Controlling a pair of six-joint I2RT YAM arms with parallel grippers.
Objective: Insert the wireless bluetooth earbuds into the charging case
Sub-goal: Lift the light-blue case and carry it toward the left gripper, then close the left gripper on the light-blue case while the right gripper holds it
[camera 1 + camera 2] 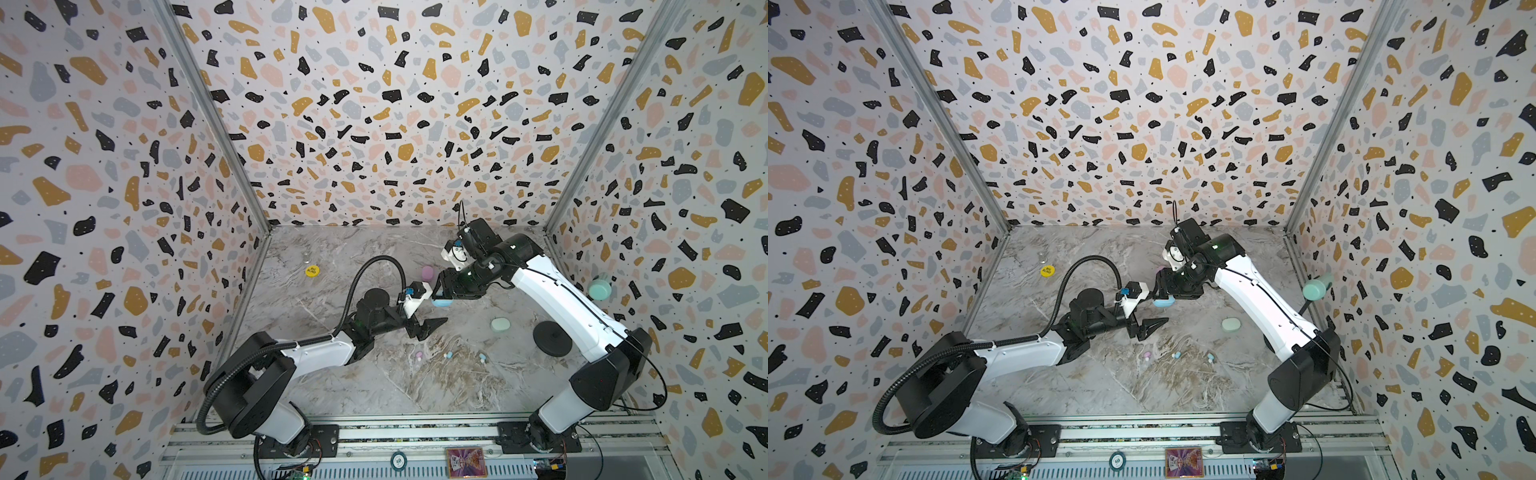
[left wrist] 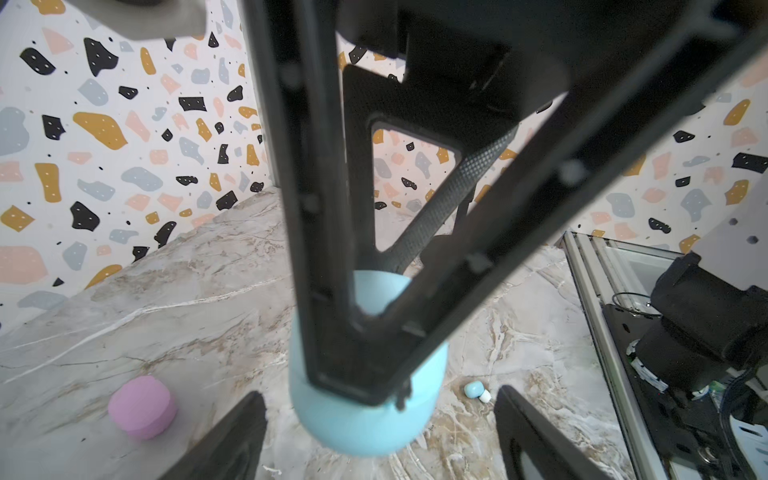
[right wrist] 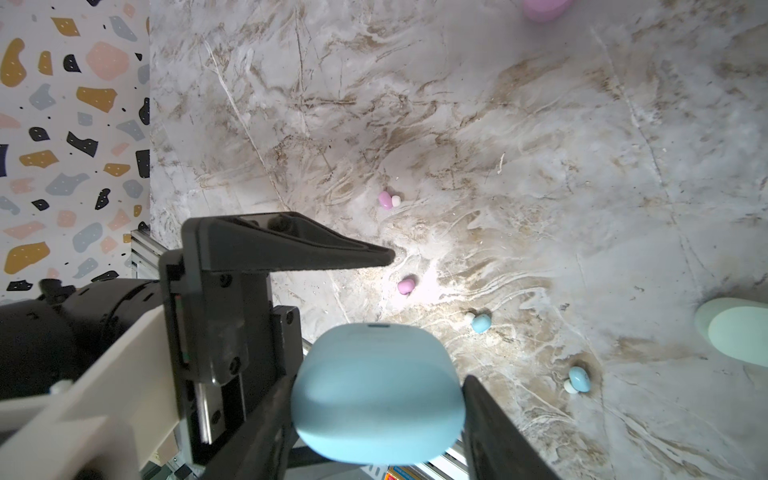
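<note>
Near, loose on the bench (image 1: pixel 374 395): two pink earbuds (image 3: pixel 386 199) and two blue earbuds (image 3: pixel 481 323), left to right. Farther in, left hand (image 1: pixel 430 328), fingers apart, holding nothing; mint case (image 1: pixel 500 324) off to its right. Just behind, right hand (image 1: pixel 440 296) clamped on the blue charging case (image 3: pixel 376 374). Farthest back, pink case (image 1: pixel 427 272).

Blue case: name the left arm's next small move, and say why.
Probably close the left gripper's open fingers on the blue case lid. The right gripper grips that case, which looks shut; the left fingers sit either side of it; blue earbuds lie loose on the table.
</note>
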